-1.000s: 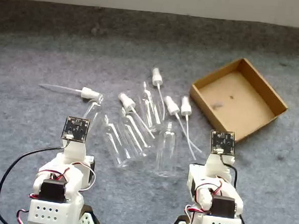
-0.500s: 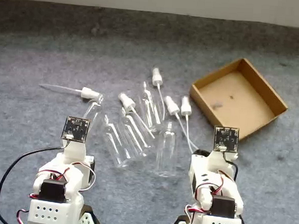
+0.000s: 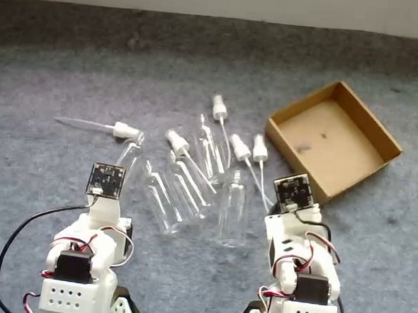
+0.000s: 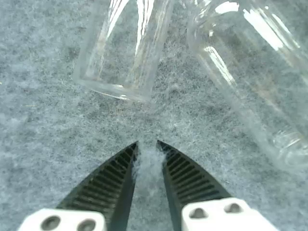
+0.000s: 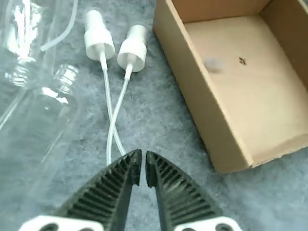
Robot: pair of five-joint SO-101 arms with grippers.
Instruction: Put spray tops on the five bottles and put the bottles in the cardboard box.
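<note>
Clear bottles (image 3: 231, 204); white tops (image 3: 260, 149) with pale tubes. Brown box (image 3: 337, 146) at two o'clock, with a dark smudge inside. Mottled grey felt (image 3: 58, 69). Black ribbed fingers (image 5: 120, 185), white arms (image 3: 82, 262).

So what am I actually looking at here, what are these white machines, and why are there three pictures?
These are two small robot arms standing side by side on a grey carpet. The high view looks down on both, the left arm and the right arm. The other two pictures each come from a camera on one arm's wrist, looking along its black ridged fingers. The left fingers stand slightly apart, close to clear plastic bottles lying on their sides. The right fingers almost touch and point toward two white spray tops beside the open cardboard box. Neither arm holds anything, and no bottle is in the box yet.
</note>
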